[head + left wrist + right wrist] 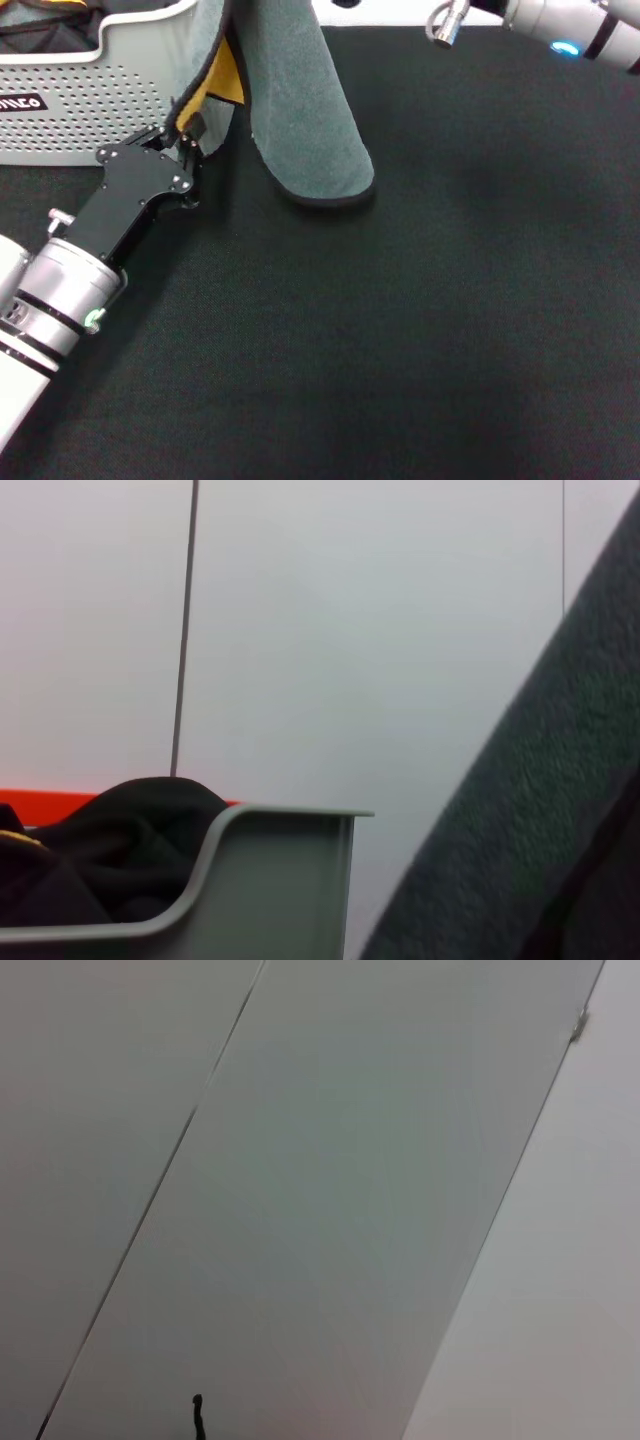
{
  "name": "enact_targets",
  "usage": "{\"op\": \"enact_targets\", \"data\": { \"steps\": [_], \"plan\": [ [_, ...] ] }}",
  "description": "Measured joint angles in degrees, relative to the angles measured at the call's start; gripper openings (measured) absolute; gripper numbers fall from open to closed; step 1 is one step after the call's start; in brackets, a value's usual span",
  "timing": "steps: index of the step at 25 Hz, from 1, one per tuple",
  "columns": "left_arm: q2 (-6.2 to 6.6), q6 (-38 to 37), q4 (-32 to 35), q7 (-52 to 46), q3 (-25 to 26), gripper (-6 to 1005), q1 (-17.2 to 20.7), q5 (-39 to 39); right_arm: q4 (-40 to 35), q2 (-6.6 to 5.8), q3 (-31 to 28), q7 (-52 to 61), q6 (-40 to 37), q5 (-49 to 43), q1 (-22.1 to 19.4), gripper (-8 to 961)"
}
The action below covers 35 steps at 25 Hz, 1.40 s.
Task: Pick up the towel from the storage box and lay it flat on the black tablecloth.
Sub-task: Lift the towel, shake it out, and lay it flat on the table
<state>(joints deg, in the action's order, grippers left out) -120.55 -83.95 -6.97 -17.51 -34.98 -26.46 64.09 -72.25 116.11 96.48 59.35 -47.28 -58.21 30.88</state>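
Note:
The towel (305, 110) hangs down from above the top of the head view, grey face outward, an orange-yellow strip at its left edge. Its lower hem touches the black tablecloth (400, 330). My left gripper (190, 128) is beside the storage box (100, 100) and is closing on the towel's left edge with the black hem. The left wrist view shows the towel's grey face (540, 810) and the box corner (260, 880). My right arm (560, 30) reaches in at the top right; its gripper is out of view.
A mostly black cloth (40, 25) lies in the storage box and also shows in the left wrist view (130, 830). The right wrist view shows pale wall panels and a small dark thing at the bottom. The tablecloth stretches wide in front and to the right of the towel.

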Motion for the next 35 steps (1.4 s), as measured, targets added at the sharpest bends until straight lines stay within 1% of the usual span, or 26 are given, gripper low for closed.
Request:
{"op": "enact_targets", "data": {
  "steps": [2, 5, 8, 9, 11, 12, 16, 19, 21, 24, 25, 28, 30, 32, 35],
  "plan": [
    [0.17, -0.4, 0.1, -1.2, -0.2, 232, 0.2, 0.1, 0.1, -0.05, 0.0, 0.0, 0.0, 0.0, -0.3, 57],
    [0.28, -0.5, 1.1, -2.7, -0.6, 134, 0.9, 1.0, 0.8, -0.09, 0.0, 0.6, -0.1, 0.0, -0.5, 58],
    [0.26, -1.8, 3.0, -3.5, -1.3, 36, 2.0, 3.6, 1.5, -0.26, -0.1, 2.2, -0.6, 0.0, -1.1, 59],
    [0.28, -2.5, 3.4, -3.7, -1.5, 26, 2.3, 4.5, 1.7, -0.34, -0.3, 2.8, -0.8, 0.0, -1.6, 59],
    [0.49, -7.0, 6.6, -6.3, -2.4, 16, 4.2, 6.7, 1.7, -0.44, -1.2, 4.2, -2.0, -0.1, -2.8, 59],
    [0.49, -7.0, 6.6, -6.3, -2.4, 16, 4.2, 6.7, 1.7, -0.45, -2.4, 5.4, -3.5, -0.2, -4.0, 60],
    [0.55, -13.4, 13.8, -14.0, -3.0, 16, 6.2, 7.5, 3.4, -0.57, -7.4, 9.8, -10.2, -0.5, -6.2, 61],
    [0.65, -14.7, 20.1, -20.5, -3.1, 16, 6.0, 7.4, 9.3, -1.23, -11.9, 13.9, -17.4, -0.6, -4.6, 61],
    [0.76, -14.4, 23.3, -23.5, -3.0, 16, 5.3, 7.4, 15.0, -1.65, -15.9, 16.0, -22.7, -0.6, -2.6, 62],
    [1.79, -12.4, 27.7, -29.2, -3.3, 16, 3.4, 8.0, 21.8, -1.72, -21.5, 16.4, -28.6, -0.8, -0.4, 63],
    [2.28, -11.6, 28.8, -30.9, -3.4, 16, 2.8, 8.4, 22.8, -1.82, -22.3, 16.3, -29.6, -1.2, 0.0, 63],
    [3.86, -10.9, 30.2, -34.4, -3.4, 16, 1.0, 10.1, 26.0, -3.04, -23.4, 16.1, -33.1, -2.0, 1.4, 64],
    [4.56, -11.1, 31.2, -36.2, -3.4, 16, 0.4, 11.5, 26.9, -3.50, -23.4, 16.1, -35.8, -2.3, 1.5, 64],
    [4.86, -12.4, 32.7, -38.0, -3.4, 16, 0.8, 13.2, 27.4, -3.70, -23.5, 16.1, -39.4, -2.6, 0.8, 65],
    [5.31, -16.5, 34.5, -39.4, -3.5, 16, 3.1, 14.6, 27.2, -3.65, -23.5, 17.2, -45.1, -4.7, -1.2, 66]
  ]
}}
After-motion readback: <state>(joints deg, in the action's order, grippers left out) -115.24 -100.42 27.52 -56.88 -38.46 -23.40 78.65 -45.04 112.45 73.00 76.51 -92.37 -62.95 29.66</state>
